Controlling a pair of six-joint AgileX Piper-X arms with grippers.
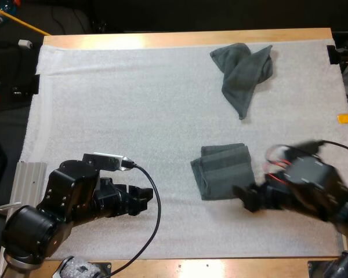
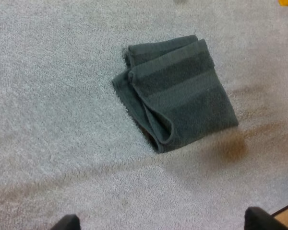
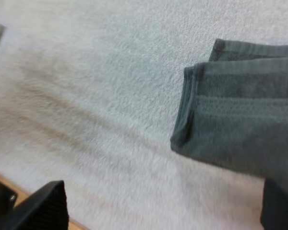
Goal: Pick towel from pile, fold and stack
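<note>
A dark grey-green folded towel (image 1: pixel 223 171) is lying flat as a neat layered rectangle near the middle of the white mat (image 1: pixel 133 104), while a crumpled towel (image 1: pixel 243 72) of the same colour is sitting bunched well apart, toward the mat's far side.

On the desk (image 1: pixel 180 38), the mat (image 1: pixel 104 104) is left bare over the left half. Toward the right edge, passage is blocked by a crumpled towel (image 1: pixel 243 72) near the far edge and a folded towel (image 1: pixel 223 171) nearer the near edge. Bare mat is left between them.
</note>
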